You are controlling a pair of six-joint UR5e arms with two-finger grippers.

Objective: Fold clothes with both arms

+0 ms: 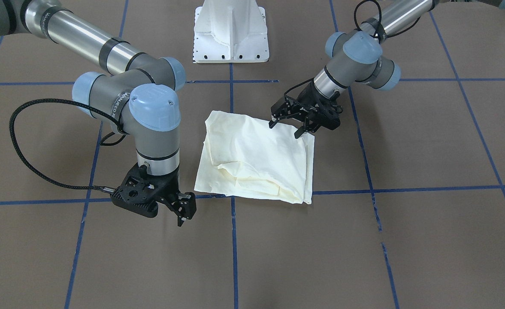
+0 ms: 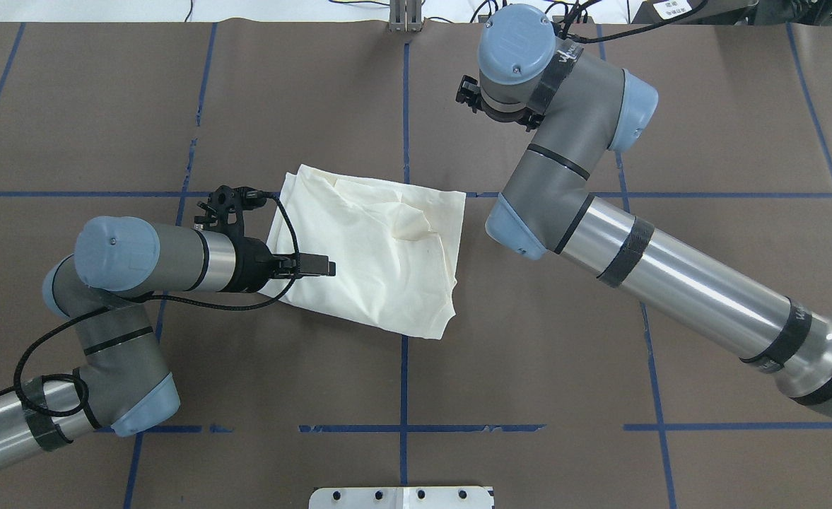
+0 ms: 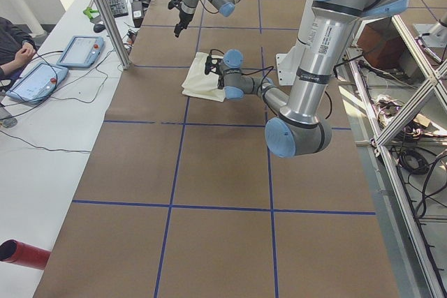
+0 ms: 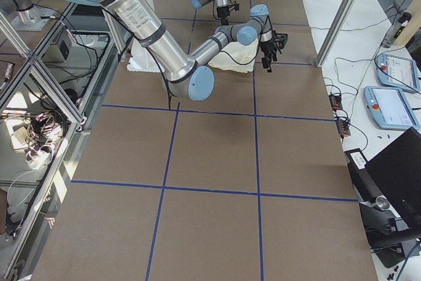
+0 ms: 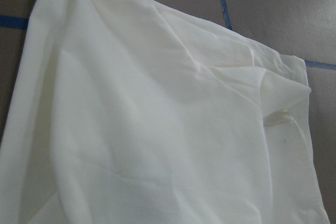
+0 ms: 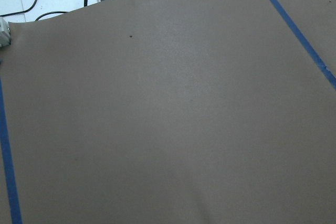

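Shirt of cream-white cloth lies folded into a rough rectangle, plain side up, wrinkled, mid-table on brown paper-covered table with blue tape grid, covering a tape crossing. Black two-finger left gripper tilts over the shirt's edge on the robot's left side, fingers spread wide, holding nothing; contact with cloth unclear. Black two-finger right gripper sits low just beside the shirt's corner on the operators' side, apart from cloth; fingers spread wide. White metal base plate stands at the robot-side edge, well apart from the shirt.
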